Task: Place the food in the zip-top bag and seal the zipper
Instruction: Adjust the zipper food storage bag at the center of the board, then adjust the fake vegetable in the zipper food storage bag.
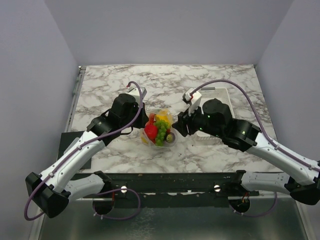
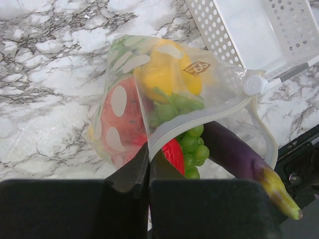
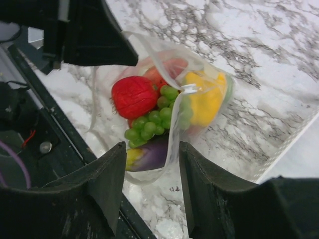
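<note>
Scene: marble table [image 1: 110,85] with two arms reaching to its middle from either side; white perforated basket [image 1: 225,95] at the far right, behind the right arm.
Zip-top bag [image 1: 160,129]: lay at the middle of the table between the two grippers, clear plastic with pale round dots, bulging with toy fruit.
Bag mouth: faced the near edge of the table, its two lips apart and unsealed.
Zipper [image 2: 209,117]: whitish strip along the upper lip, running from the left fingers up to a white slider [image 2: 254,84] at the bag's corner beside the basket.
Food, inside: yellow lemon [image 2: 164,74] deepest in the bag, red watermelon slice [image 2: 124,119] behind the dotted wall, green grapes [image 2: 192,147] and a red berry [image 3: 133,95] at the mouth.
Food, at the rim: purple piece [image 2: 234,149] lay in the mouth with its pale tip reaching past the lower lip.
Left gripper [image 2: 148,154]: fingers pressed together, pinching the bag's upper lip at the end of the zipper strip.
Right gripper [image 3: 152,145]: fingers spread, poised over the mouth with the zipper strip passing between them; neither finger visibly touched it.
Left arm from the right wrist: dark block at the bag's far side, high over the table.
</note>
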`<state>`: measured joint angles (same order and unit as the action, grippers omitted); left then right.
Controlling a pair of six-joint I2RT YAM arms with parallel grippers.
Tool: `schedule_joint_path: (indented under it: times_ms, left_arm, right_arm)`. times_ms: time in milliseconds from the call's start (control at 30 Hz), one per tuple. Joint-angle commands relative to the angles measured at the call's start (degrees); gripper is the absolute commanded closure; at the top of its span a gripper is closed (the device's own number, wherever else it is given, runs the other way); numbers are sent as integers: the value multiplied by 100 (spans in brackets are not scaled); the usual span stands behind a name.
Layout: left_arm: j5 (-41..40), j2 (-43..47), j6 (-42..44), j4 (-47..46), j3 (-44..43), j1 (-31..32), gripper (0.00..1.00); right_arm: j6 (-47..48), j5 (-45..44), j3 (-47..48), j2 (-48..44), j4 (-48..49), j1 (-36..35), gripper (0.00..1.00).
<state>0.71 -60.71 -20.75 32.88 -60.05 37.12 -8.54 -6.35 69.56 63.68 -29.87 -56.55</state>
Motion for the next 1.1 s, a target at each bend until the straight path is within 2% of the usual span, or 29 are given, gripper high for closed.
schedule_joint_path:
  times_ms: [0, 300, 533, 1067]
  left_arm:
    - [147, -29, -13, -157, -215, -5, 100]
    - [162, -29, -15, -159, -213, -4, 100]
    - [158, -4, -9, -151, -192, -11, 100]
    - [160, -46, 15, -159, -173, -5, 100]
  right_arm:
    - [401, 1133, -536, -405, 475, -6, 47]
    - [798, 1651, -1222, -628, 1156, -47, 41]
    - [1301, 1586, -1350, -421, 1464, -167, 37]
    - [1719, 663, -1769, -173, 1458, -546, 41]
